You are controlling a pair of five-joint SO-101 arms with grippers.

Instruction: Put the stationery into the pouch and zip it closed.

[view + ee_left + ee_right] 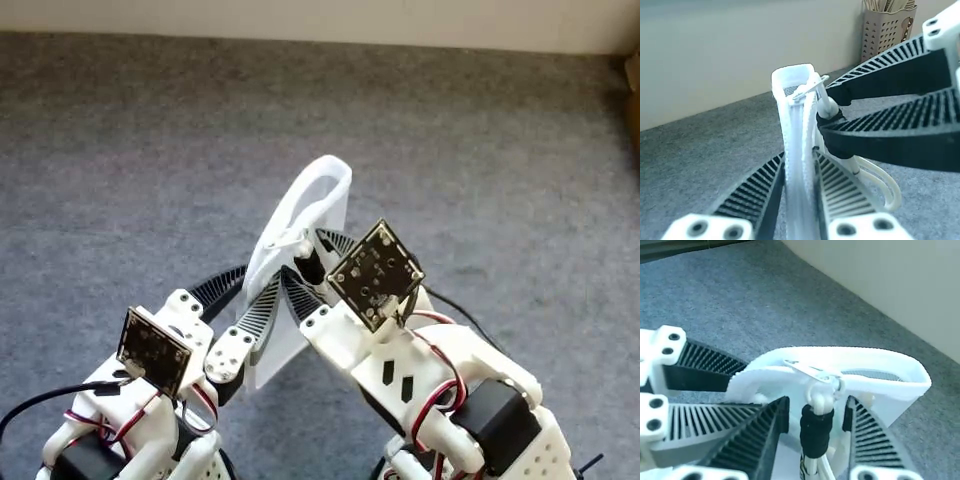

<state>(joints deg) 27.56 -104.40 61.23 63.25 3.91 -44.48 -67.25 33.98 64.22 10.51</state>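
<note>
The white pouch (312, 195) stands upright on edge between the two arms. My left gripper (262, 302) is shut on the pouch's near zipped edge (801, 200), one ribbed finger on each side. My right gripper (815, 407) is closing on the zipper pull (815, 432), a black-sleeved white cord hanging from the metal slider (812, 372). Beyond the slider the pouch mouth (875, 375) gapes open at its far end. In the left wrist view the right gripper (827, 112) comes in from the side, and the cord's white loop (885, 185) dangles beneath it.
Grey carpet-like cloth (130, 160) covers the whole table, with free room around and beyond the pouch. A beige perforated pen holder (887, 27) stands by the pale wall (715, 45) far behind the pouch.
</note>
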